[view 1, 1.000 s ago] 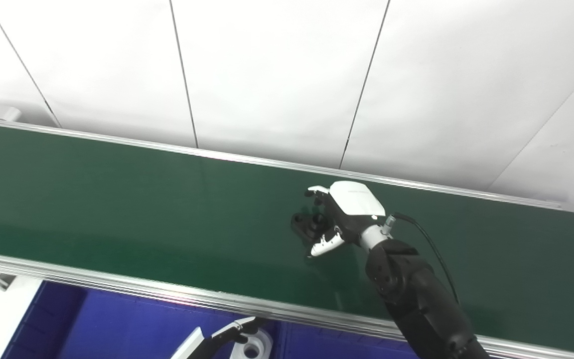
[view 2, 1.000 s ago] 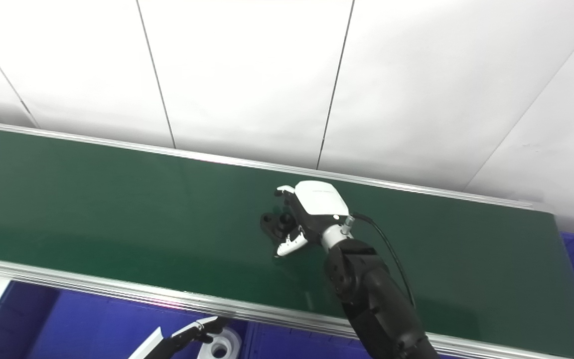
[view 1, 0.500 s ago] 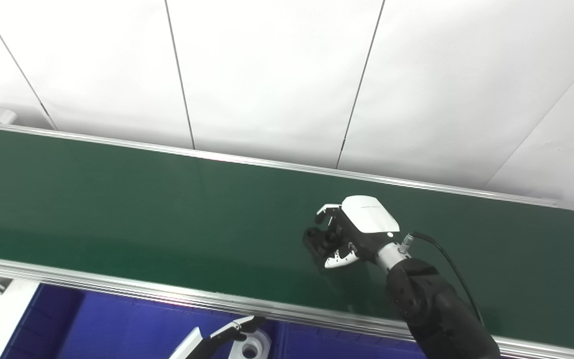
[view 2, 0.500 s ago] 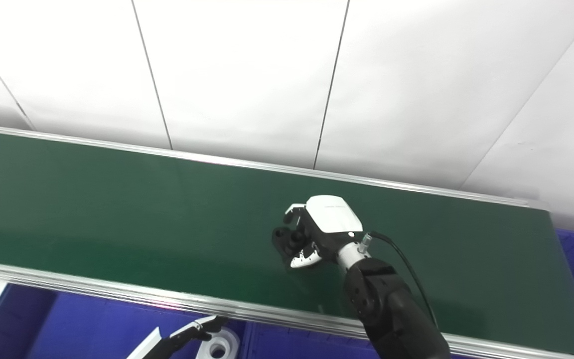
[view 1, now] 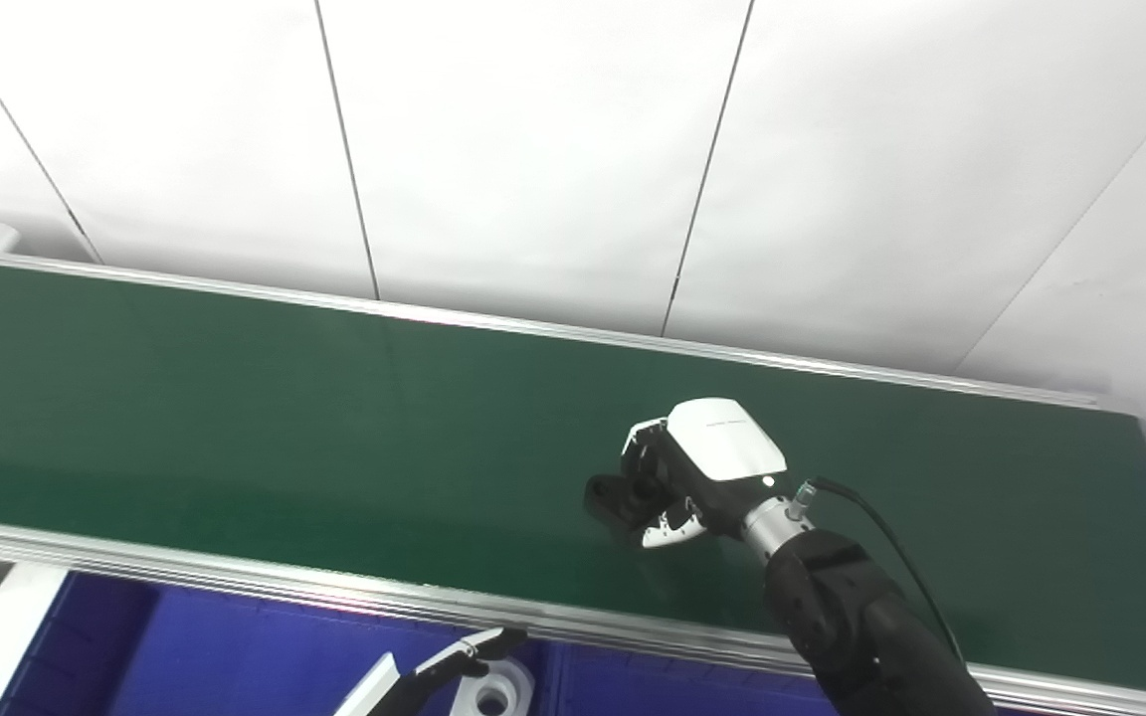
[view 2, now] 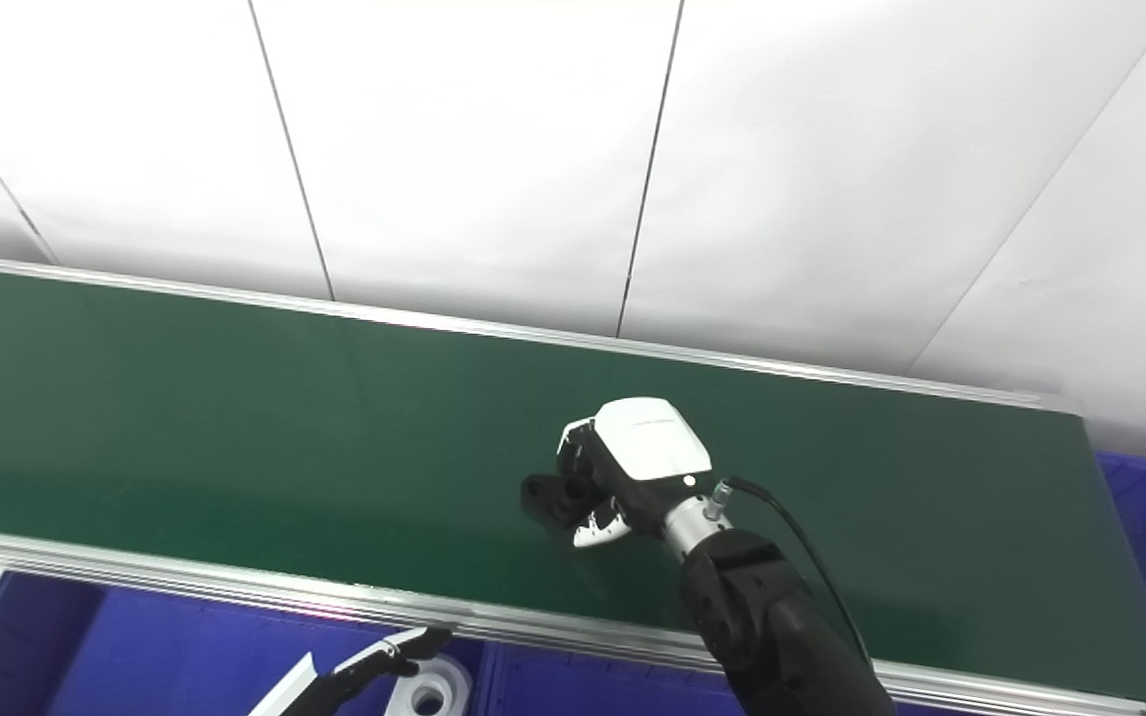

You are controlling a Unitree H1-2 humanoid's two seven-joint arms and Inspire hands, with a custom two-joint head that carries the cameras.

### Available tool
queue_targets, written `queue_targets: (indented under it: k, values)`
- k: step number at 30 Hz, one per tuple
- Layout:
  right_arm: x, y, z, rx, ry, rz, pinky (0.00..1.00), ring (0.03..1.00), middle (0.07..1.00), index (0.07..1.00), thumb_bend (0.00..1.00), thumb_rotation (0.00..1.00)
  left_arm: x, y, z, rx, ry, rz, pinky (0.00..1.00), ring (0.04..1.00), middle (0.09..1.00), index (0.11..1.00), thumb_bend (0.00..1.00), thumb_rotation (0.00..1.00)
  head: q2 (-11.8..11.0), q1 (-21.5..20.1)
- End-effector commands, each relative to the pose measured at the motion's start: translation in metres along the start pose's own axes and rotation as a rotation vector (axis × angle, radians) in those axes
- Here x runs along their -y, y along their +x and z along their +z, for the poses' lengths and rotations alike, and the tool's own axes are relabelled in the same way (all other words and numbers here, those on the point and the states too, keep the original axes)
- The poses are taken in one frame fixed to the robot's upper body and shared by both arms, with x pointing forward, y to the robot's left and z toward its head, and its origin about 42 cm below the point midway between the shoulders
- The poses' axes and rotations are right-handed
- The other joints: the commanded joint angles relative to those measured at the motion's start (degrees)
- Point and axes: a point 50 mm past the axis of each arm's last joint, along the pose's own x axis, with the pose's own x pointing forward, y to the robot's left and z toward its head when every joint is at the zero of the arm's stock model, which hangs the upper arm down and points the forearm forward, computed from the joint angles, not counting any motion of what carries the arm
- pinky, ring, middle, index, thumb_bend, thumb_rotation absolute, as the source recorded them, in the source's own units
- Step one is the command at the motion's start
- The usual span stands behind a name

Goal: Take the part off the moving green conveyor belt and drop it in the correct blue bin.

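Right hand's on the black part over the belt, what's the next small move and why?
Probably lift the right hand straight up a little. Its fingers are curled around the black part, which sits low over the green belt. Clearing the belt first seems wise before carrying it over the near rail toward the blue bin.

The right robot hand (view 2: 633, 472) is curling its fingers (view 2: 575, 459) around a black part (view 2: 545, 495) over the green conveyor belt (view 2: 235, 408). At the bottom edge, the left robot hand (view 2: 374, 664) is hovering beside a white ring-shaped part (view 2: 431, 693) in the blue bin (view 2: 155, 661)
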Motion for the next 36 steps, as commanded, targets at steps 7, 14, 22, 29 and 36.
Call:
queue_targets:
  k: [7, 14, 22, 29, 36]
  values:
    - [-0.004, -0.016, 0.011, 0.069, 0.057, -0.028, 0.25, 0.341, 0.464, 0.555, 0.50, 0.00, -0.006, -0.003, 0.006, 0.044, -0.016, 0.023, 0.82, 0.869, 0.901, 0.884, 0.82, 0.38, 0.5, -0.1]
    - [0.029, -0.045, 0.026, 0.098, 0.133, -0.155, 0.27, 0.351, 0.478, 0.543, 0.51, 0.00, -0.007, -0.005, 0.006, 0.041, -0.006, 0.023, 0.80, 0.862, 0.903, 0.889, 0.82, 0.39, 1.0, -0.4]
    - [0.058, -0.082, 0.039, 0.115, 0.208, -0.245, 0.21, 0.359, 0.485, 0.512, 0.51, 0.00, -0.010, -0.008, 0.005, 0.035, -0.004, 0.025, 0.79, 0.860, 0.903, 0.894, 0.81, 0.40, 2.1, -1.0]
    - [0.057, -0.118, 0.049, 0.075, 0.274, -0.288, 0.21, 0.340, 0.464, 0.537, 0.51, 0.00, -0.012, -0.014, 0.008, 0.031, -0.023, 0.019, 0.80, 0.873, 0.913, 0.903, 0.80, 0.41, 3.3, -1.7]
    - [0.036, -0.166, 0.060, 0.004, 0.343, -0.255, 0.22, 0.330, 0.463, 0.551, 0.50, 0.00, -0.015, -0.017, 0.012, 0.038, -0.029, 0.013, 0.80, 0.876, 0.913, 0.905, 0.79, 0.41, 5.4, -3.1]
